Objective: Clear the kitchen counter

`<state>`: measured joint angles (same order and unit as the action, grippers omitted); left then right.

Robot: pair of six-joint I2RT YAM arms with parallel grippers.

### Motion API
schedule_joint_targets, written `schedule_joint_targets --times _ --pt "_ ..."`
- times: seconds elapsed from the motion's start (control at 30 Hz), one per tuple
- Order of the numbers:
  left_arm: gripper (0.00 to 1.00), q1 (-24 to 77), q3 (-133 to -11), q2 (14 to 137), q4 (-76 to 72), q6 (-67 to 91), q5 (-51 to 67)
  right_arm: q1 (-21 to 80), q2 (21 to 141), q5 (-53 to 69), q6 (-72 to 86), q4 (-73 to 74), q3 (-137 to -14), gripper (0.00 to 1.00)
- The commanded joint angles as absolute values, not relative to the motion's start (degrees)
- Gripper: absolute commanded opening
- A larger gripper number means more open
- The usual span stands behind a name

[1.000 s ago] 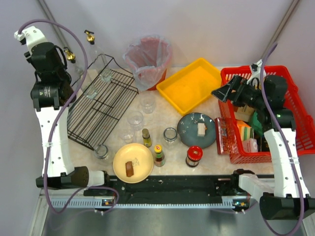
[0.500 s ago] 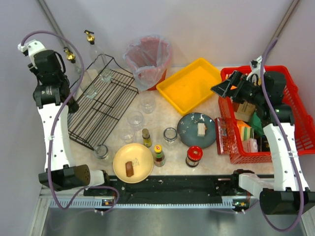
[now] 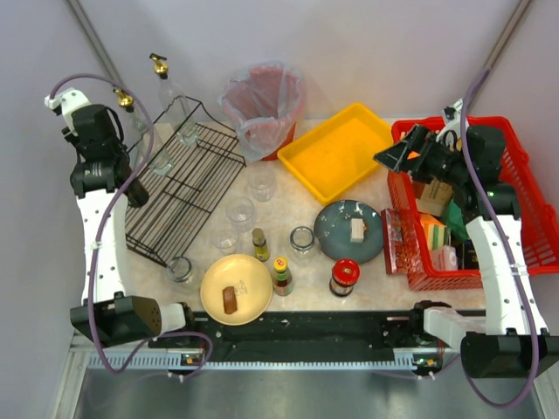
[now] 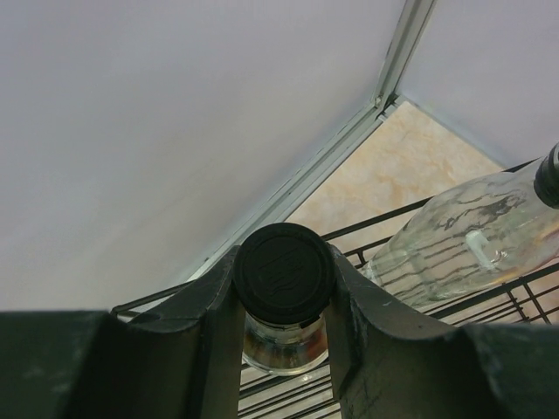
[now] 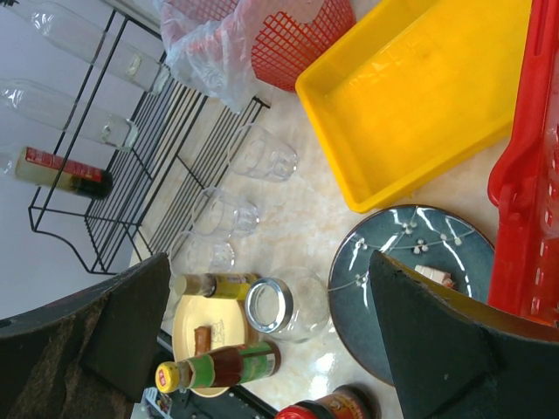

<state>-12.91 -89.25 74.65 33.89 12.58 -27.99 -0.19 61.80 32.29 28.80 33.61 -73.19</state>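
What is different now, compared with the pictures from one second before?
The left gripper, still shut on the black-capped bottle, moved down, over the wire rack. The right gripper, open, shifted slightly at the red basket. Everything on the kitchen counter stayed.

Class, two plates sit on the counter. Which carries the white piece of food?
The dark teal plate, nearer the red basket; the yellow plate carries a brown piece.

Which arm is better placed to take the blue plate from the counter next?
Right. The right gripper is open and empty, close to the blue plate. The left gripper is busy at the wire rack, closed on a black-capped bottle.
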Motion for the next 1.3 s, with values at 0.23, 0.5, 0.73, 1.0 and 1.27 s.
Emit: schedule_joint_targets --times 0.23,0.5,0.73,1.0,1.27 --pt "0.66 -13.54 -88.77 69.96 26.54 13.54 -27.34 -0.62 60.21 32.61 28.65 31.38 -74.45 0.93" --pt "0.98 -13.54 -95.35 66.36 32.69 11.87 -21.02 -0.62 59.77 33.13 28.48 31.38 -74.88 0.94" --pt "0.98 -13.36 -100.02 62.67 38.58 11.34 -0.3 -0.62 59.5 34.01 28.21 31.46 -74.45 0.94" --pt "0.98 -9.68 -88.27 59.5 21.66 22.21 47.15 -0.62 59.24 34.19 28.12 31.38 -72.86 0.94" --pt "0.98 12.9 -80.61 59.06 19.86 16.09 51.5 -0.62 58.1 34.45 28.56 31.38 -69.88 0.94"
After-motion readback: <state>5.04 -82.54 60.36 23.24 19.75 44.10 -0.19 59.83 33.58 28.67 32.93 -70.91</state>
